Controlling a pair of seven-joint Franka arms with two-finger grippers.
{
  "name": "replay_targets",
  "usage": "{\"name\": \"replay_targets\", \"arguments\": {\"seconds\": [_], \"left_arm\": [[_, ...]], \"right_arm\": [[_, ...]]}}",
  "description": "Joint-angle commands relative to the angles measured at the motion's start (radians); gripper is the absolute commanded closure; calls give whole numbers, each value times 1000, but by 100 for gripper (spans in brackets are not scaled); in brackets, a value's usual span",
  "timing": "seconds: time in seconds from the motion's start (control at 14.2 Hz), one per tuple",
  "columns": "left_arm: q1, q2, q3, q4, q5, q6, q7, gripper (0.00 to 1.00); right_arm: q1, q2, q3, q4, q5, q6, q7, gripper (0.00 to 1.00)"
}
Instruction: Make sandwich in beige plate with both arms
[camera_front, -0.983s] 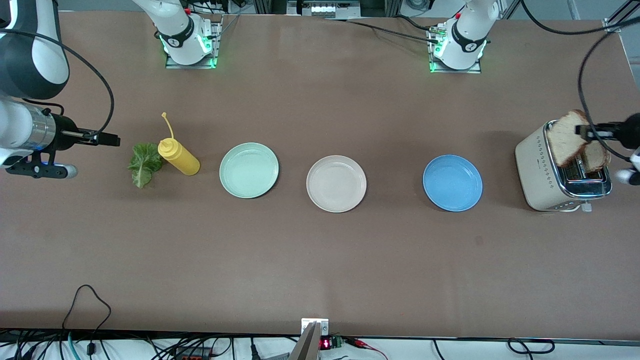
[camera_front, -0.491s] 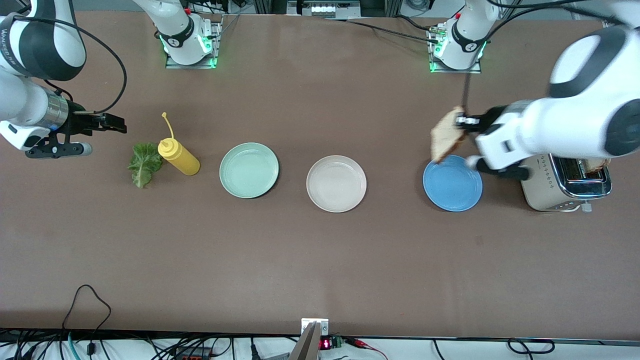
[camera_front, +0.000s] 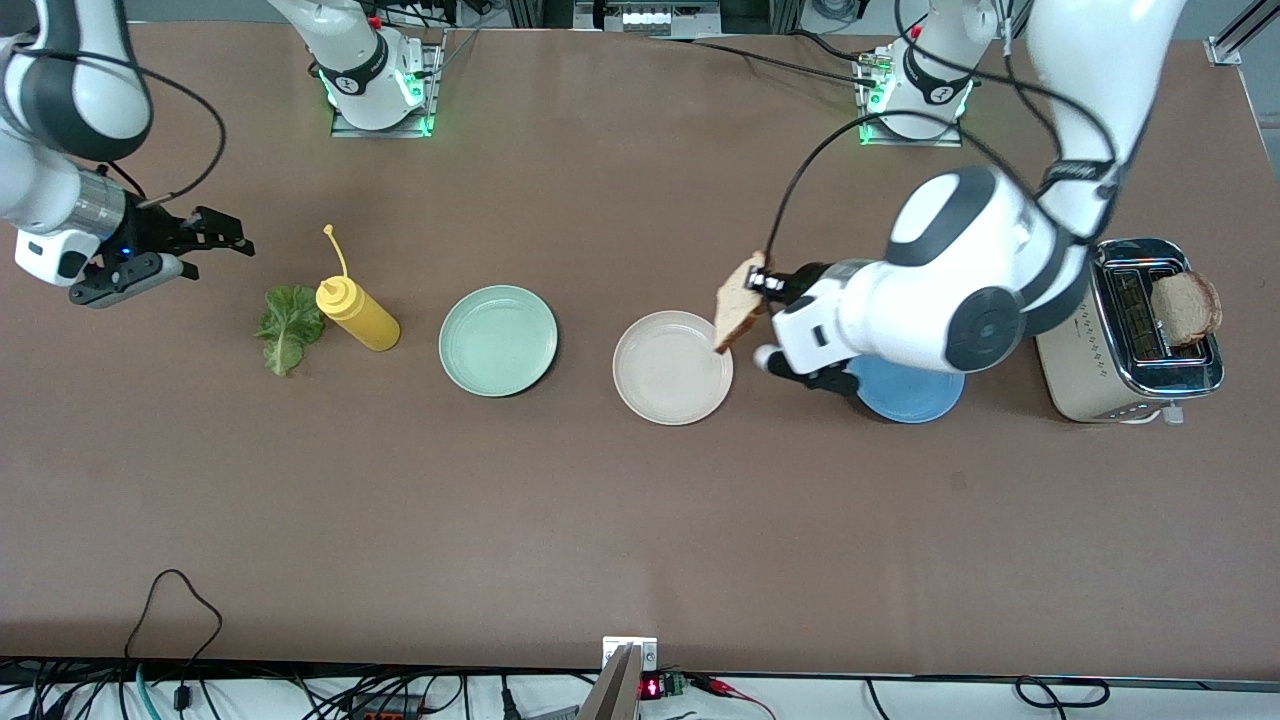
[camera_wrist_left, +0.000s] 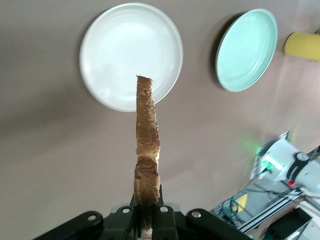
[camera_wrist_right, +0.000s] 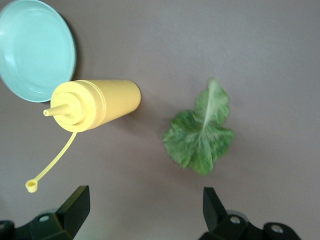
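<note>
My left gripper (camera_front: 765, 283) is shut on a toasted bread slice (camera_front: 738, 303). It holds the slice on edge in the air over the rim of the beige plate (camera_front: 660, 375), at the side toward the blue plate. In the left wrist view the slice (camera_wrist_left: 147, 145) stands up from my left gripper (camera_wrist_left: 147, 215) above the bare beige plate (camera_wrist_left: 115, 55). A second bread slice (camera_front: 1185, 308) sticks out of the toaster (camera_front: 1085, 370). My right gripper (camera_front: 225, 232) hangs open over the table by the lettuce leaf (camera_front: 288, 325). The right wrist view shows the lettuce (camera_wrist_right: 202, 132) ahead of my open right gripper (camera_wrist_right: 145, 205).
A yellow squeeze bottle (camera_front: 358, 315) lies beside the lettuce. A mint-green plate (camera_front: 498, 340) sits between the bottle and the beige plate. The left arm partly covers a blue plate (camera_front: 915, 395). Both wrist views show the mint plate (camera_wrist_left: 247, 50) (camera_wrist_right: 35, 50).
The left arm lifted the bread slice from the toaster and carried it over the blue plate to the beige plate's rim. The right gripper shifted slightly near the lettuce and stays open.
</note>
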Motion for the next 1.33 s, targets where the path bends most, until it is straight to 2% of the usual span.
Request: {"name": "replay_targets", "arguments": {"seconds": [0.0, 0.28, 0.77, 1.26], "left_arm": [[-31, 62, -2, -55, -54, 173, -9, 99], [-54, 134, 0, -60, -89, 314, -20, 100], [-42, 223, 9, -60, -192, 380, -21, 100], [-53, 278, 9, -62, -197, 408, -23, 100]], "right_arm": [[-13, 6, 10, -8, 46, 20, -79, 0], [-6, 8, 10, -8, 46, 18, -81, 0], [-4, 17, 10, -6, 47, 20, -93, 0], [-4, 29, 12, -3, 63, 20, -91, 0]]}}
